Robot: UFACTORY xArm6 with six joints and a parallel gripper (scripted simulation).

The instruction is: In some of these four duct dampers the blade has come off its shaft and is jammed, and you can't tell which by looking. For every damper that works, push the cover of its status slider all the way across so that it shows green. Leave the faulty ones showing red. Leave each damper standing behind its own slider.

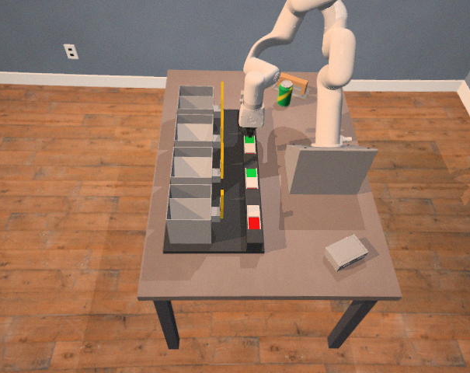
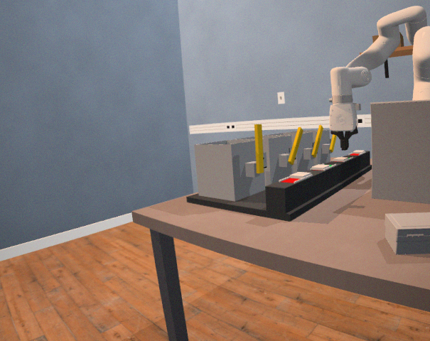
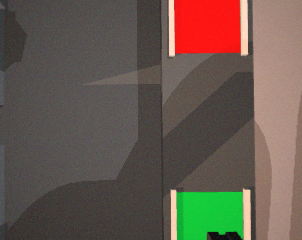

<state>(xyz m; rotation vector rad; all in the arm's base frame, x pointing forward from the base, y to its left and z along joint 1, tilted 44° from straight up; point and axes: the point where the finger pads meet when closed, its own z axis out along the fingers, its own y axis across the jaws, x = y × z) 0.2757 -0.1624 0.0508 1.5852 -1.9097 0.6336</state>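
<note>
Lifting the closed, empty pincer (image 1: 249, 134) (image 2: 345, 147) (image 3: 225, 236) straight up off the green-showing slider (image 1: 249, 144) (image 2: 341, 159) (image 3: 211, 215) looked wisest, lest its cover shift, while four grey dampers (image 1: 189, 231) (image 2: 215, 172) lined the bench's (image 1: 266, 277) (image 2: 244, 229) left edge, apparently holding only pale blades.

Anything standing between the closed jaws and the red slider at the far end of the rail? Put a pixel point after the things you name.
Nothing visible. The shut gripper (image 1: 249, 134) (image 2: 345, 148) (image 3: 225, 236) hovers above the neighbouring green slider (image 1: 249, 148) (image 2: 340, 159) (image 3: 206, 215), and only shadowed rail (image 1: 252, 197) (image 2: 318, 190) (image 3: 208, 115) separates that from the far red slider (image 2: 354, 154) (image 3: 207, 27).
</note>
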